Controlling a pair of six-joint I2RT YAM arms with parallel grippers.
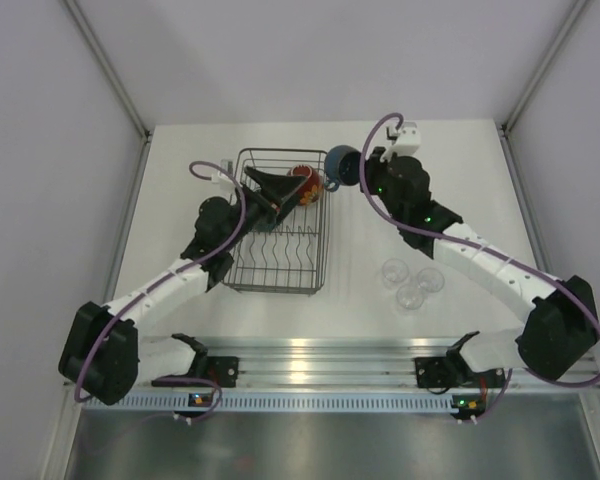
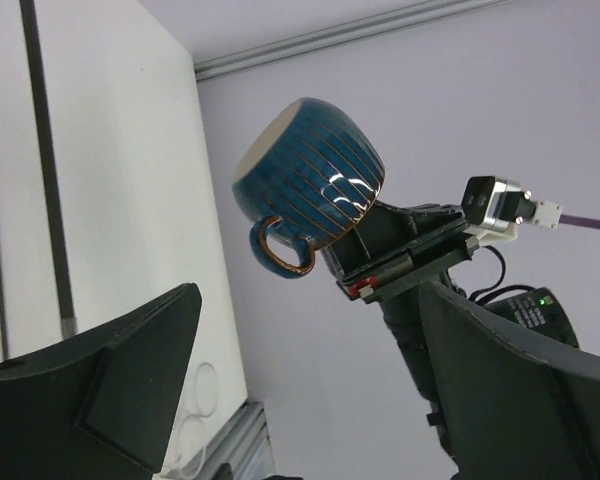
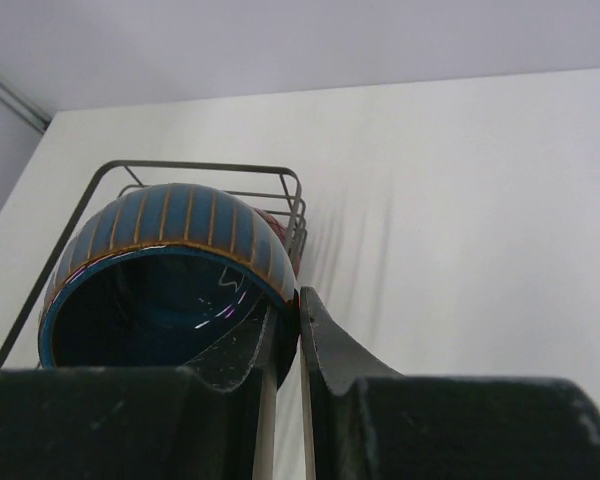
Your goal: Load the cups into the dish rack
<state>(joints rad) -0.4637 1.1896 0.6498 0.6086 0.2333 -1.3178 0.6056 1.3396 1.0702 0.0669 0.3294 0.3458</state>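
The right claw (image 3: 288, 315) is pinching the rim of the small dark-blue handled cup (image 2: 315, 185), with one finger inside the bowl and the other against the ribbed outer wall. A rim pinch like this leaves the handle free and probably suits a cup too round to span across its body. It also lets the cup hang tipped on its side. In the left wrist view the handle points down and to the lower left, and the base faces the upper left.

From overhead the cup is in the air, just off the upper right corner of the dish rack (image 1: 326, 245). It is clear of the white surface (image 1: 470, 170) and not yet inside the wires.

The left claw (image 1: 285, 190) is spread wide and holds nothing. It hangs over the upper end of the rack, just beside the red patterned cup (image 1: 305, 183), which lies in the rack's upper right corner.

Three small clear glasses (image 1: 410, 296) stand bunched on the surface to the lower right of the rack, so they are yet to be loaded. A teal mug shows only partly beneath the left claw, as the left arm covers part of the rack.

The step in hand looks like handing the blue cup over to the open left claw. The cup has to go between that claw's two fingers, so a knock against either is the likely hazard.
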